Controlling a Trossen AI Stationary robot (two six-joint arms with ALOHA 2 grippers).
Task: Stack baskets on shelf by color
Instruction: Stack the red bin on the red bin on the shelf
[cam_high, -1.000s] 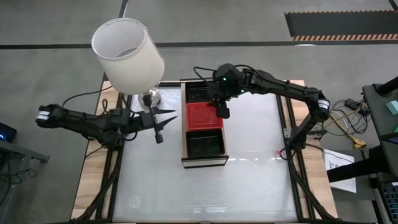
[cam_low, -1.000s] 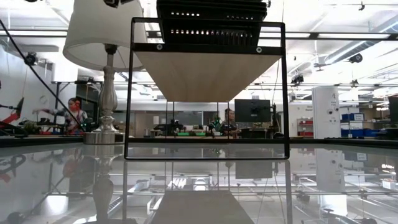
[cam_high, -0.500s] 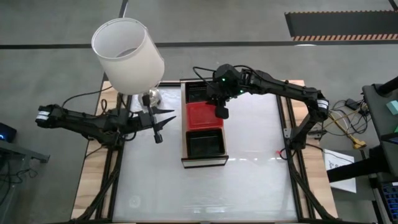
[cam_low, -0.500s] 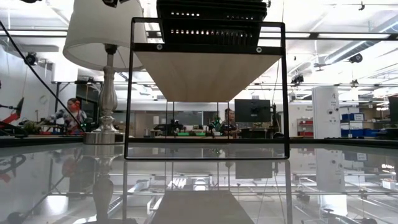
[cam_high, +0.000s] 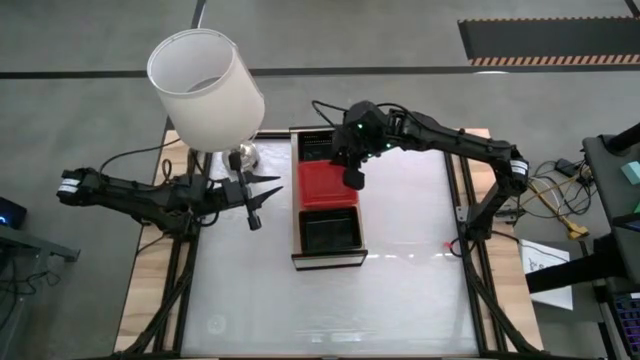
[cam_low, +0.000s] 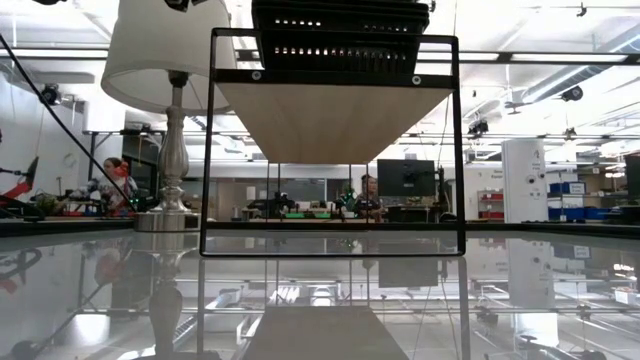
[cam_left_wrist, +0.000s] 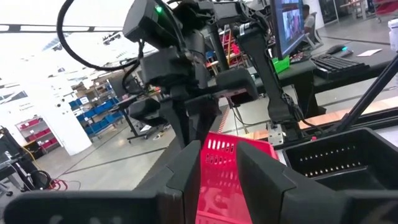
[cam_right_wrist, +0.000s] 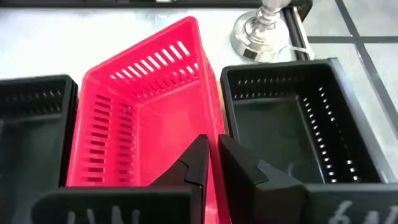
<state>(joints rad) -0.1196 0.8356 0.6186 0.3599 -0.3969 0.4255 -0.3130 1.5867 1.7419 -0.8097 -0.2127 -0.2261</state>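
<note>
The right wrist view shows the right gripper (cam_right_wrist: 213, 163) pinching the red basket's (cam_right_wrist: 143, 118) rim (tilted).

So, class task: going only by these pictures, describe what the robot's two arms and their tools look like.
Both arms are dark, slim and jointed. The right arm has a green light near its wrist, a black cable looping over it and a white band at one joint. The left arm has a white band near its base. The right tool has two dark, wedge-shaped fingers; the left tool ends in thin black points.
</note>
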